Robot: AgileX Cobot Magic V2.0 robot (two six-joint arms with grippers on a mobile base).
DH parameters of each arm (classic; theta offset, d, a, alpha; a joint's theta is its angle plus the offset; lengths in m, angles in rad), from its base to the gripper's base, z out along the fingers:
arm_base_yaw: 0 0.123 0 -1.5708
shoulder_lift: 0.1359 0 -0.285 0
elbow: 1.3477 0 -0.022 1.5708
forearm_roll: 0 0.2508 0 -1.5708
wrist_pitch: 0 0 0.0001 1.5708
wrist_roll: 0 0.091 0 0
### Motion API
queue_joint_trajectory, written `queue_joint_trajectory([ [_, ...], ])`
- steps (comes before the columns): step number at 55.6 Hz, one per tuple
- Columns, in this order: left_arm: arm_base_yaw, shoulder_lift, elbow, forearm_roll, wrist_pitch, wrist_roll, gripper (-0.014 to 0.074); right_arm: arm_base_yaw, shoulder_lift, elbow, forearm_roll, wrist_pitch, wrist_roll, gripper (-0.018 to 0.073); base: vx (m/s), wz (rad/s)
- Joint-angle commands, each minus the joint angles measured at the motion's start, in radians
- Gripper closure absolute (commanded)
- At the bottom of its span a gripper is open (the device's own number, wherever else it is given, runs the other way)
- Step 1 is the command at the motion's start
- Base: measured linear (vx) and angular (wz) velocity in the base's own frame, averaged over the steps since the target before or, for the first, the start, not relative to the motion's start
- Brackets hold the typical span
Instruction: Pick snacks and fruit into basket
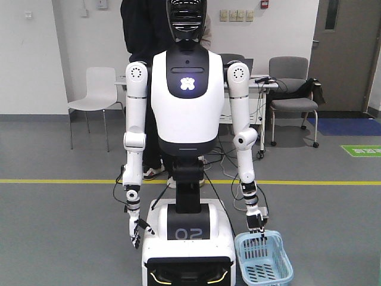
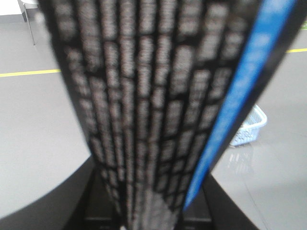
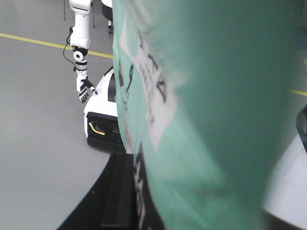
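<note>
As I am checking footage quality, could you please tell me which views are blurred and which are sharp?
Left wrist-mounted view: the black printed package with a blue stripe fills the frame, out of focus. Right wrist-mounted view: the teal plastic pouch is likewise blurred. Exterior front-facing view: sharp, evenly lit.

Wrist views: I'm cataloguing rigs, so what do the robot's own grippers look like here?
Little shows. The left gripper appears only as a black body at the bottom edge, behind the black pouch; the right gripper likewise is a black slab beside the teal pouch. Fingers, cables and markings are hidden.
</note>
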Motion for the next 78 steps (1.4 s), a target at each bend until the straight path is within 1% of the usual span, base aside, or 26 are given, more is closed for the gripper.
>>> queue_joint_trajectory([
  [1,-0.001,0.003,-0.036,-0.007,-0.096,-0.009,0.0445,-0.001,0.008,-0.029,-0.010,-0.095,-0.005,0.0568,0.52,0.00],
  [36,-0.001,0.003,-0.036,-0.007,-0.096,-0.009,0.0445,-0.001,0.008,-0.029,-0.010,-0.095,-0.005,0.0568,0.41,-0.02],
  [78,-0.001,0.003,-0.036,-0.007,-0.096,-0.009,0.0445,-0.001,0.008,-0.029,-0.010,-0.095,-0.005,0.0568,0.24,0.01],
])
